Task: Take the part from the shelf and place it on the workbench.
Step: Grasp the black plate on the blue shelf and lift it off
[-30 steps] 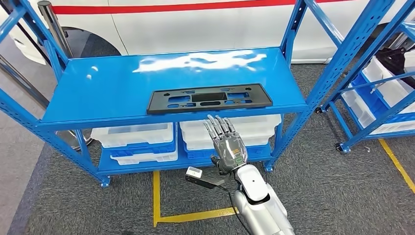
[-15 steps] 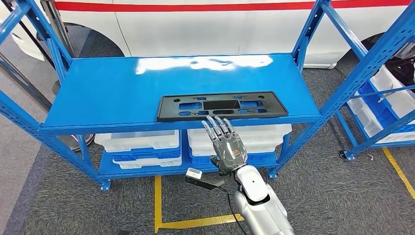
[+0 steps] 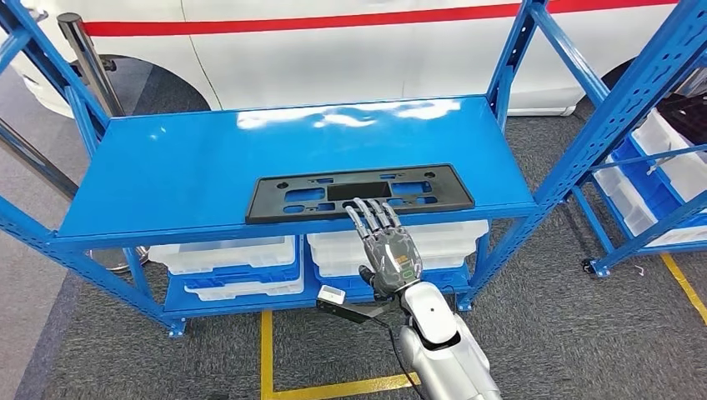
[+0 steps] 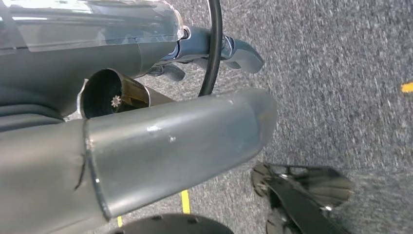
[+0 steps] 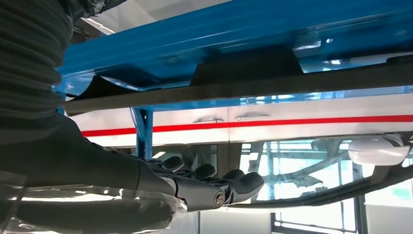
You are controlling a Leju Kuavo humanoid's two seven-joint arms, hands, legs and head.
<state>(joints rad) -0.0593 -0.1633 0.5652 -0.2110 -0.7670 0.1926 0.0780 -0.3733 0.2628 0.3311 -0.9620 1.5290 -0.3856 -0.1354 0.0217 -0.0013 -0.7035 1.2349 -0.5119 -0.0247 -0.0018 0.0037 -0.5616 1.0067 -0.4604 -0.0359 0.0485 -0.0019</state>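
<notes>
One part (image 3: 359, 192) on shelf (image 3: 167, 167); right hand (image 3: 385, 242) reaching, fingers apart.

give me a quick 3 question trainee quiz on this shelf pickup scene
1. True or false: the black plastic part lies flat on the top deck of the blue shelf, near its front edge.
2. Which describes the right hand? A) gripping the part; B) fingers spread, tips at the part's front edge, holding nothing; C) resting in a white bin.
3. Fill in: on the shelf's lower level sit white ____.

Key: 1 true; 2 B; 3 bins.
</notes>
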